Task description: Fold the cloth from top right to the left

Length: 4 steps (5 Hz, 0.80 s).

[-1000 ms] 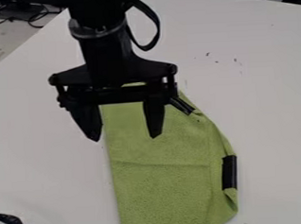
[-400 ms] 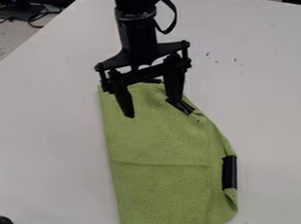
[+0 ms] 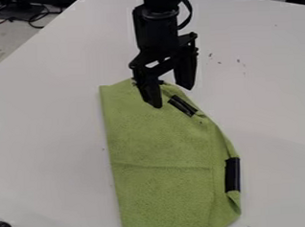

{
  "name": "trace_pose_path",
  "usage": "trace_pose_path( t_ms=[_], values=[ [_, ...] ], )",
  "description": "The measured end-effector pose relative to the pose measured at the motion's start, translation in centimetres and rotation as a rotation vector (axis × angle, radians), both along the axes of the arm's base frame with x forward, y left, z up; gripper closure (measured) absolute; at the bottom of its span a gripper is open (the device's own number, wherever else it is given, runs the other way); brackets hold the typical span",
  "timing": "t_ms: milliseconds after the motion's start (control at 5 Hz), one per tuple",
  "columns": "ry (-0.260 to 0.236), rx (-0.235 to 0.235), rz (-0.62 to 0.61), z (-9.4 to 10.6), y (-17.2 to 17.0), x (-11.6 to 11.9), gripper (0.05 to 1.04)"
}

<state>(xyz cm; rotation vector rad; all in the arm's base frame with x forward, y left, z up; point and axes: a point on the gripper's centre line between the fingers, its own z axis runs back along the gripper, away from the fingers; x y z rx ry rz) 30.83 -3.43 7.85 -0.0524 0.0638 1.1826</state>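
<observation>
Cloth (image 3: 160, 153) lies on the tabletop (image 3: 47, 135) beneath my gripper (image 3: 172, 96), whose fingers I have spread apart.

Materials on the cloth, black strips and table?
Cloth: matte fabric, likely microfibre; fine fuzzy nap, soft crease. 
Black strips: smooth with a slight sheen, perhaps tape; could be plastic. 
Table: hard-looking, smooth, low-gloss white, with no visible grain; maybe laminate, maybe paint.
</observation>
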Motion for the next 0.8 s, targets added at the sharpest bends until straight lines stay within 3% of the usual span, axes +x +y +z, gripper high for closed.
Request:
trace_pose_path(
  t_ms=[200,400,600,800],
  values=[
    [0.050,0.021,0.167,-0.9,0.2,2.0,0.084],
    [0.052,0.026,0.217,-2.3,1.1,3.1,0.122],
    [0.107,0.012,0.222,-3.5,1.2,3.3,0.159],
    [0.107,0.011,0.239,-3.5,1.1,3.4,0.085]
  ],
)
